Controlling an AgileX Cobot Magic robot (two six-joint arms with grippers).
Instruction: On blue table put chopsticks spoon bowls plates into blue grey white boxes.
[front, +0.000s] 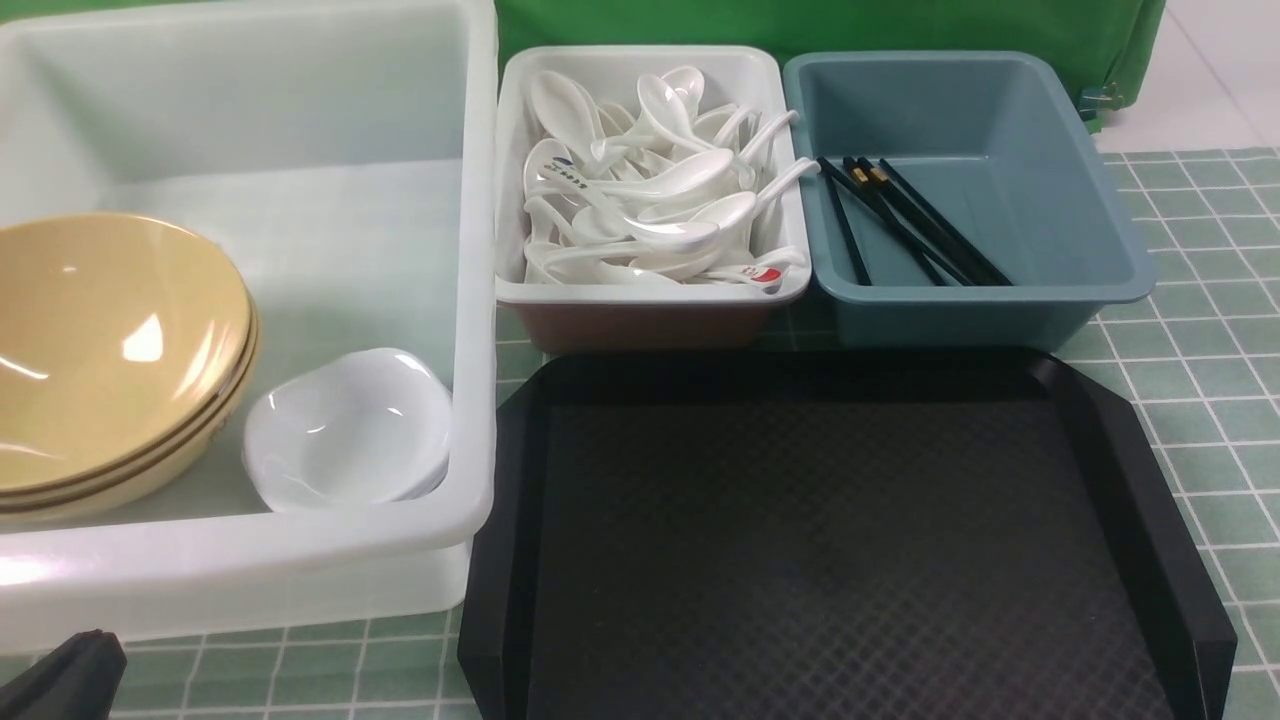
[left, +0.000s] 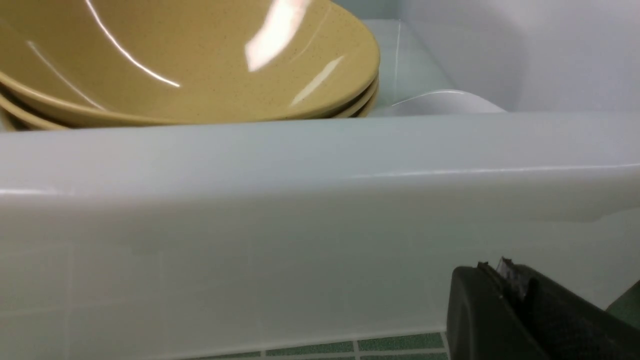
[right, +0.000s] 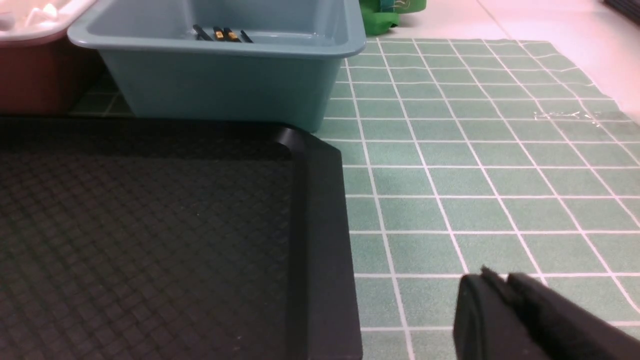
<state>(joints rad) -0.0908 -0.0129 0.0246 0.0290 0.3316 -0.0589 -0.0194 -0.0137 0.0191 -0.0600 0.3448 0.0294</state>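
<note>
Stacked tan bowls (front: 110, 340) (left: 190, 60) and white plates (front: 345, 430) (left: 440, 102) lie in the big translucent white tub (front: 470, 300) (left: 300, 165). The white box (front: 640, 295) holds several white spoons (front: 650, 190). Black chopsticks (front: 920, 225) (right: 222, 34) lie in the blue-grey box (front: 1000, 310) (right: 215, 85). My left gripper (front: 70, 670) (left: 500, 270) is shut and empty, low outside the tub's near wall. Beside the tray, over the blue table (front: 1200, 380) (right: 475, 175), my right gripper (right: 495, 277) has its jaws together and holds nothing; the front view does not show it.
A black textured tray (front: 830, 540) (right: 140, 225) with nothing on it lies in front of the two small boxes. A green cloth (front: 820, 25) hangs behind the boxes. The tiled cover ends at the right, where pale floor (right: 550, 20) shows.
</note>
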